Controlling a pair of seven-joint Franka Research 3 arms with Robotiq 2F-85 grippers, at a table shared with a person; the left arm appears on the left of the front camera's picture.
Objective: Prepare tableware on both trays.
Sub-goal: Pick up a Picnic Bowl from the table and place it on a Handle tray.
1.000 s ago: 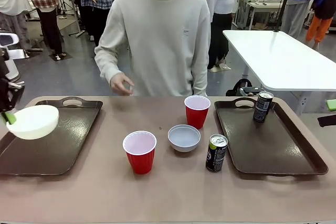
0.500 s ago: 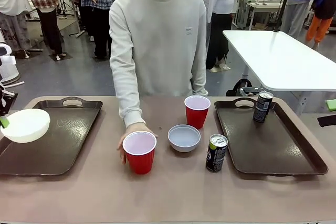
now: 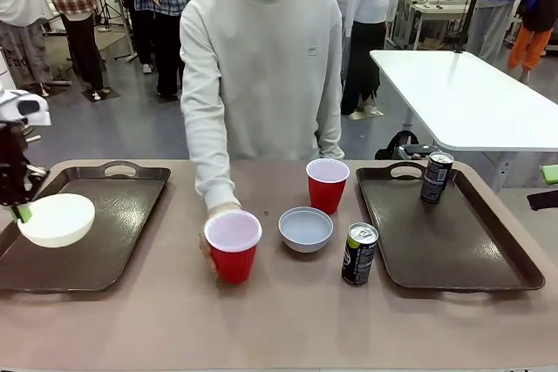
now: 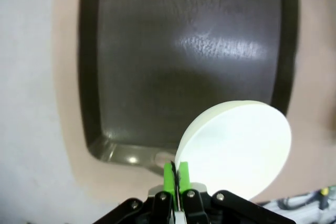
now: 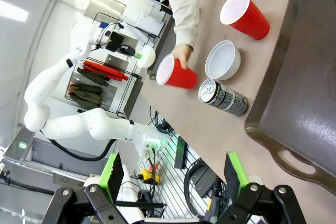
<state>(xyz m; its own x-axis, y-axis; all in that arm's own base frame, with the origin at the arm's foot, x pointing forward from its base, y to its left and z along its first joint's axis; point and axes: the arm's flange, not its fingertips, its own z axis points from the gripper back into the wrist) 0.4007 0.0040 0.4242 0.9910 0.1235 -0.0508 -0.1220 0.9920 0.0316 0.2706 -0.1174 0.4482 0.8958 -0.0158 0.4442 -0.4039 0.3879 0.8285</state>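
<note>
Far left of the front view: left gripper (image 3: 19,212) pinching the rim of the cream-white bowl (image 3: 57,219) over the left tray (image 3: 131,215). Centre: person's hand (image 3: 207,252) wrapped behind a red cup (image 3: 233,246). To its right on the table, grey-white bowl (image 3: 306,228), second red cup (image 3: 327,183), one can (image 3: 359,253). Right: other can (image 3: 436,177) upright in the right tray (image 3: 453,246). Bottom of the right wrist view: right gripper (image 5: 172,182), fingers spread wide.
</note>
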